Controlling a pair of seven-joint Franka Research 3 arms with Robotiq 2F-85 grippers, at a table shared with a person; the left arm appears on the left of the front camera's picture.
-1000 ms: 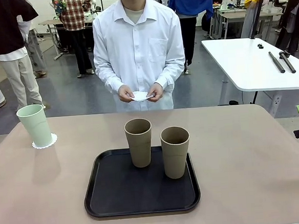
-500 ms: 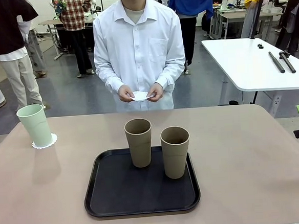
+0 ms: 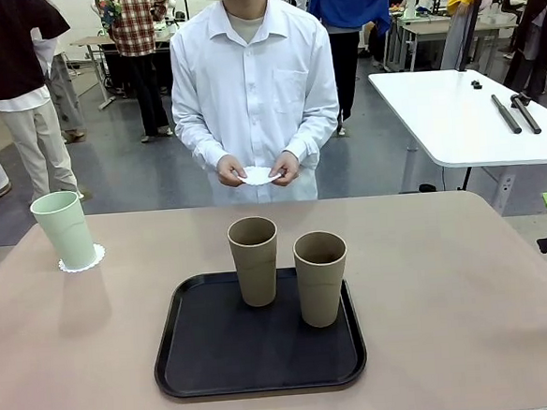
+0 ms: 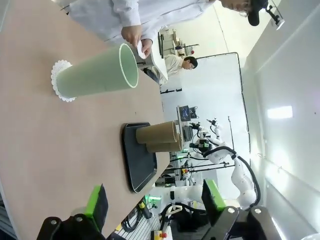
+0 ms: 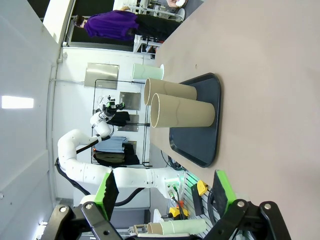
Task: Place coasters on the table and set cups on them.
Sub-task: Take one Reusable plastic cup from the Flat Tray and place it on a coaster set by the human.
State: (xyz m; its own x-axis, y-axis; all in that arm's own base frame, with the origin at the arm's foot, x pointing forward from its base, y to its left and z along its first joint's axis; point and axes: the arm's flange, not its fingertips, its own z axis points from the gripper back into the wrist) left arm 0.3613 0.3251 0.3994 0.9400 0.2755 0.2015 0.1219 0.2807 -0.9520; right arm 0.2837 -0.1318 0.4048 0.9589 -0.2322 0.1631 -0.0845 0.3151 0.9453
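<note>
Only left tool moved — person's hands [image 3: 231, 171] hold coaster [image 3: 258, 176] as before | left tool [image 4: 155, 202], right tool [image 5: 165, 192] — jaws apart, empty

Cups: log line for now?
mint cup: on coaster | tan cups: on tray | person's hands: spare coaster | left gripper, right gripper: open

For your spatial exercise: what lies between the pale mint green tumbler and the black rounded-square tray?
Bare matte beige tabletop, nothing else, as the front view shows.
</note>
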